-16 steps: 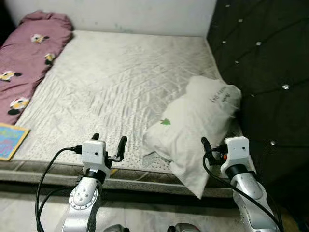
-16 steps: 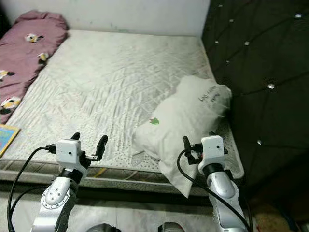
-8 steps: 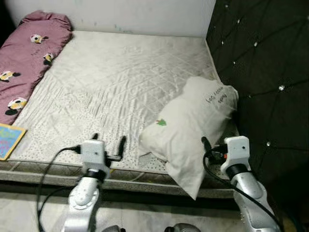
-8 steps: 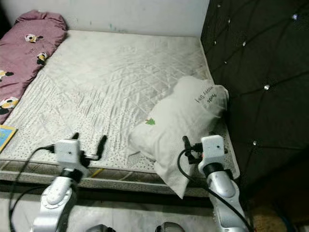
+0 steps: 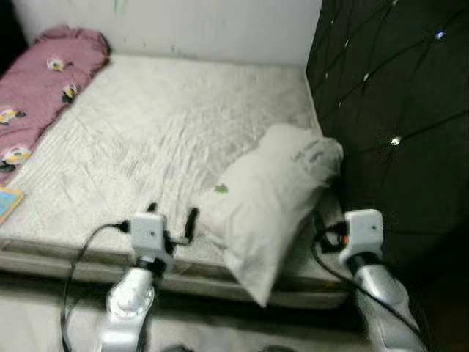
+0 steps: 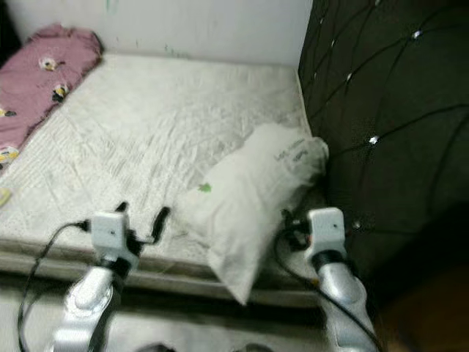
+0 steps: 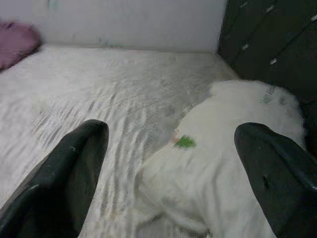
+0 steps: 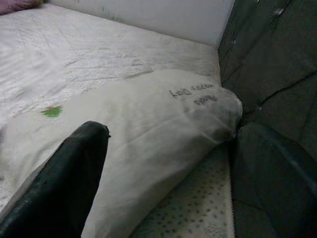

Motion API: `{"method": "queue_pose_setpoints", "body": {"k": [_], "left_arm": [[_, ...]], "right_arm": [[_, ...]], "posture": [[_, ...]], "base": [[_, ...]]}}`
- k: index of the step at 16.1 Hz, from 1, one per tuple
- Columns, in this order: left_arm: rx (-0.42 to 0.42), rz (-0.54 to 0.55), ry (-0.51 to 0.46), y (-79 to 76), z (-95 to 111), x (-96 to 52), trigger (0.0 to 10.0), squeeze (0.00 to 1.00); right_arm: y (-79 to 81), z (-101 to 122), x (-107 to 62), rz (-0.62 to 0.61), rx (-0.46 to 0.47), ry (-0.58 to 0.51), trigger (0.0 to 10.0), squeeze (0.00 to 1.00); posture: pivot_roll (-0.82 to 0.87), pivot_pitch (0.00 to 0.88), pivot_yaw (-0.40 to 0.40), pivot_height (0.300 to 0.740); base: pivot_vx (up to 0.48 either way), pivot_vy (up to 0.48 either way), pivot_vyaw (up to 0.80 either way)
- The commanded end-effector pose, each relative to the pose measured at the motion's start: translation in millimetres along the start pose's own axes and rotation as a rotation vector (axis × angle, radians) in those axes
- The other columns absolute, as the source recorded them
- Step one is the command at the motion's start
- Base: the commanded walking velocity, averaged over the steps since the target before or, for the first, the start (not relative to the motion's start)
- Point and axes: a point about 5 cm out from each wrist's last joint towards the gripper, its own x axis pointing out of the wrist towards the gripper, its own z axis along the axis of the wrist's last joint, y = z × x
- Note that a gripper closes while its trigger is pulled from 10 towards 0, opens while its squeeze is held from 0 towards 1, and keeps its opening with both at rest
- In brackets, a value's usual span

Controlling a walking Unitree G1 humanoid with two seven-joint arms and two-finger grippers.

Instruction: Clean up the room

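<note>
Both tools, left (image 5: 171, 220) and right (image 8: 163, 173), spread wide near the bed (image 5: 146, 132) edge; white pillow (image 5: 267, 194) between them, beside dark headboard (image 5: 396, 95).

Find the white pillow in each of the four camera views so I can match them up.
Left eye view: white pillow lies right of centre, by the dark headboard.
Right eye view: pillow at centre, one corner overhanging the mattress edge.
Left wrist view: pillow between the left gripper's fingers.
Right wrist view: pillow across the middle.
Shared landmark: its small green mark.
</note>
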Motion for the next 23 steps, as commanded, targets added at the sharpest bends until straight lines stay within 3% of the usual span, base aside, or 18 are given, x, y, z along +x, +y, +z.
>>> {"method": "queue_pose_setpoints", "body": {"k": [1, 13, 23], "left_arm": [[-0.002, 0.007, -0.01, 1.8, 3.3, 1.3, 10.0, 0.0], [-0.001, -0.04, -0.018, 1.7, 2.8, -1.8, 10.0, 0.0], [-0.002, -0.055, -0.013, 1.7, 2.6, -4.5, 10.0, 0.0]], "right_arm": [[-2.1, 3.7, 0.7, -0.002, -0.008, -0.013, 10.0, 0.0], [-0.8, 2.3, -1.7, -0.003, -0.004, -0.009, 10.0, 0.0], [1.6, 0.4, -1.5, 0.004, -0.002, -0.003, 10.0, 0.0]], "posture": [[-0.04, 0.008, -0.002, 0.74], [-0.04, 0.018, 0.0, 0.74], [-0.03, 0.009, 0.004, 0.74]], "base": [[0.0, 0.0, 0.0], [0.0, 0.0, -0.19], [0.302, 0.0, 0.0]]}}
